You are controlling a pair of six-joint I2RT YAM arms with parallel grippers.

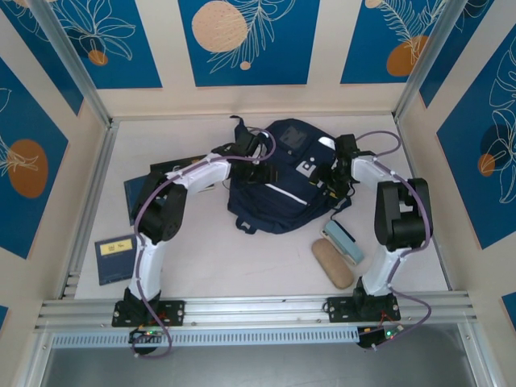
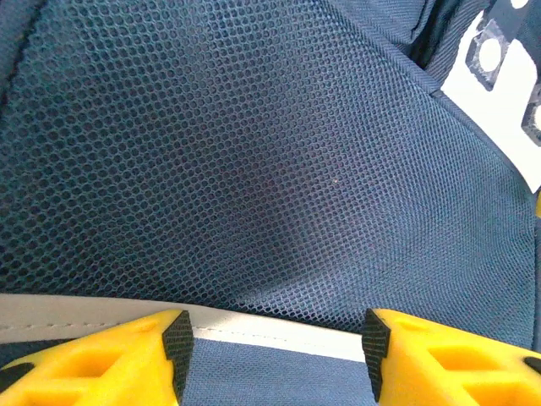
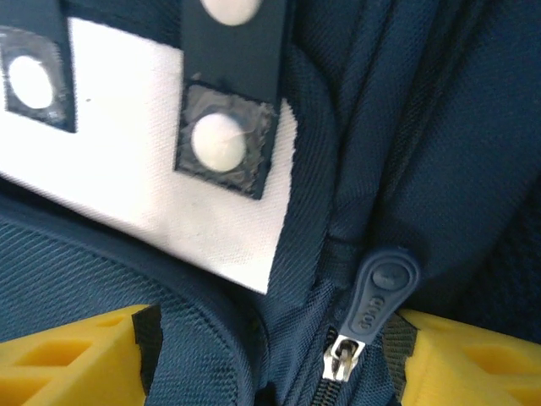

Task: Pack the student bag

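so the student bag [image 1: 282, 181] sits in the middle of the counter [image 1: 242, 266], toward the back wall, lying flat with its white patches facing up

left gripper [image 1: 260, 168] is right at the bag's left side, up against it. On the wrist cam its yellow jaws stand apart with the bag's dark mesh [image 2: 254, 169] and a white stripe [image 2: 84, 311] running between them; honestly can't tell if they're pinching the fabric or just resting loose on it

right gripper [image 1: 334, 176] is at the bag's right side. Its jaws are partly closed on the fabric at the bag's zip, with the blue zipper pull [image 3: 385, 292] between them, just beside the right-hand pad. A white patch [image 3: 127, 194] with round snaps [image 3: 221, 139] is just past it

other stuff: a tan pouch [image 1: 332, 263] and a pale blue case [image 1: 344, 240] near the bag's front right, a dark folder [image 1: 149, 189] left of the bag, and a blue booklet [image 1: 114, 258] well off to its front left
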